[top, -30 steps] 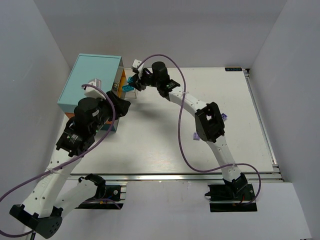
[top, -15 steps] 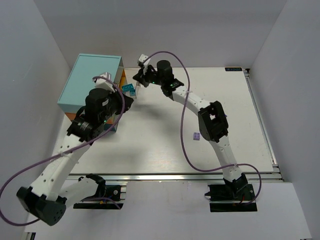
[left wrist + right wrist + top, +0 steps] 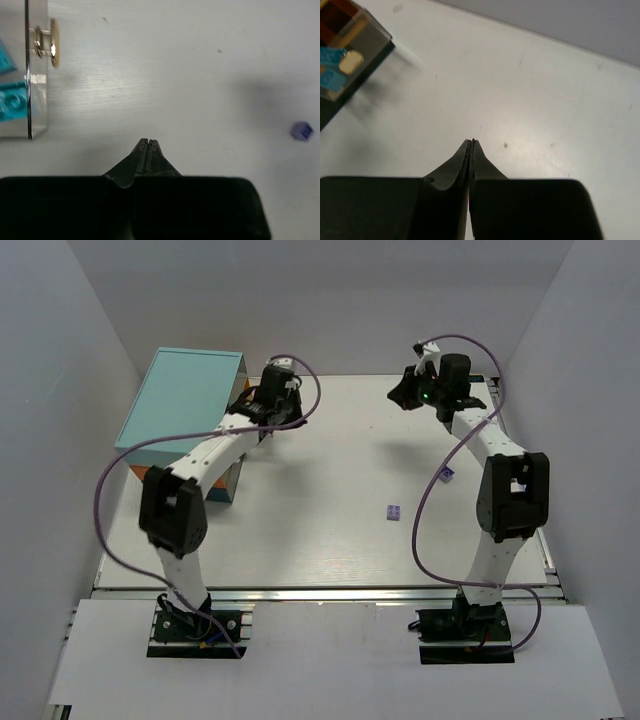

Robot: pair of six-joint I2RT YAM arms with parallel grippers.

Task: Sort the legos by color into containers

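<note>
At the far left of the desk (image 3: 330, 470) stands the cabinet (image 3: 185, 400), its light-teal top facing up and its right side partly hidden by the left arm that reaches along it. In the left wrist view, a clear drawer (image 3: 37, 100) fills the left edge. A brass knob (image 3: 54, 42) sticks out from its front, and cyan bricks (image 3: 12, 100) lie inside behind the clear wall. Just right of that drawer, over bare desk, is the left tool (image 3: 147, 142). Its two fingers are clenched tip against tip with nothing between them, and it stands apart from the drawer front. Further right, well out on the open desk, lie two loose pieces. The nearer purple brick (image 3: 393, 511) sits toward the middle, and the farther purple brick (image 3: 447, 473) is a little beyond it, close beside the right arm's upper link. One purple piece also shows at the right edge of the left wrist view, but which of the two it is cannot be told. At the far right, near the back of the desk, is the right tool (image 3: 471, 142), likewise clenched with its tips pressed together and empty. It is above plain white surface and well apart from the cabinet. In its own camera, the drawer with the cyan pieces appears small in the upper left corner.
</note>
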